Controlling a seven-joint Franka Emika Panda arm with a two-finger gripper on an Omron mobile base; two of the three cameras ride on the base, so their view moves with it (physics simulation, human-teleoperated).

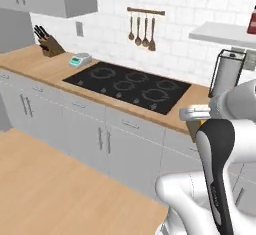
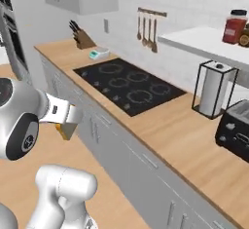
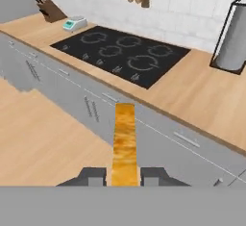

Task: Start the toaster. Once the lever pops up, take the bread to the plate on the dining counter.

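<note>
Clamped edge-on between the gripper's [image 3: 124, 176] two dark fingertips [image 3: 94, 175], the bread [image 3: 125, 143] hangs in the air before the grey cabinet fronts [image 3: 72, 83]; beyond lie the wood worktop [image 2: 175, 140] and black hob [image 3: 122, 52], with the toaster [image 2: 236, 128] farther right, past the paper-towel holder [image 2: 213, 89]

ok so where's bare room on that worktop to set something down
Bare wood runs from the hob to the toaster, in front of the paper towel holder. A smaller patch lies between the knife block and the scale. The gripper holds the bread.
</note>
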